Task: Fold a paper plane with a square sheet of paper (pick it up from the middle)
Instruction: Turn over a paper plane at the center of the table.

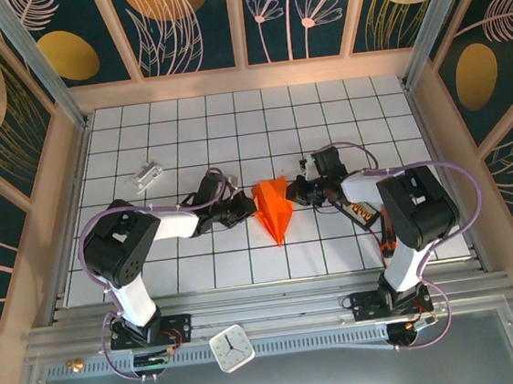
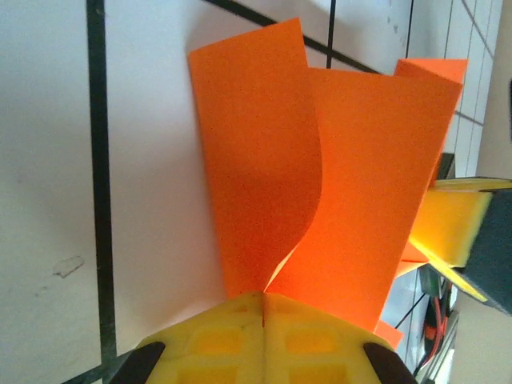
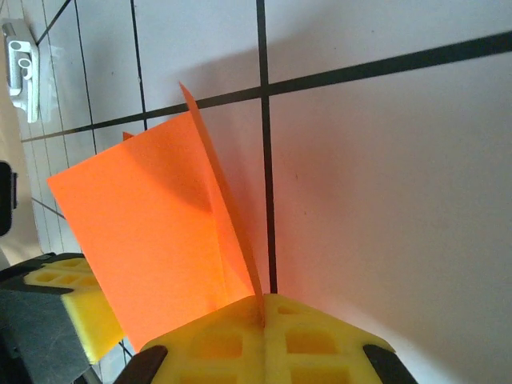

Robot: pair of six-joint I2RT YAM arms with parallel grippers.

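White grid-tiled table point(image 1: 246, 266) | dark floral wall panels point(image 1: 197, 42) | paper plane point(image 1: 274, 210) mid-table

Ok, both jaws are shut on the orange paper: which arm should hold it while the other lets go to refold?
Left, probably. The left gripper has its jaws shut mid-length on the paper plane, where two layers meet; the right gripper pinches nearer the wide far end.

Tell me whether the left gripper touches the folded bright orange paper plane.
Touching: left wrist view shows the left gripper shut on the paper plane.
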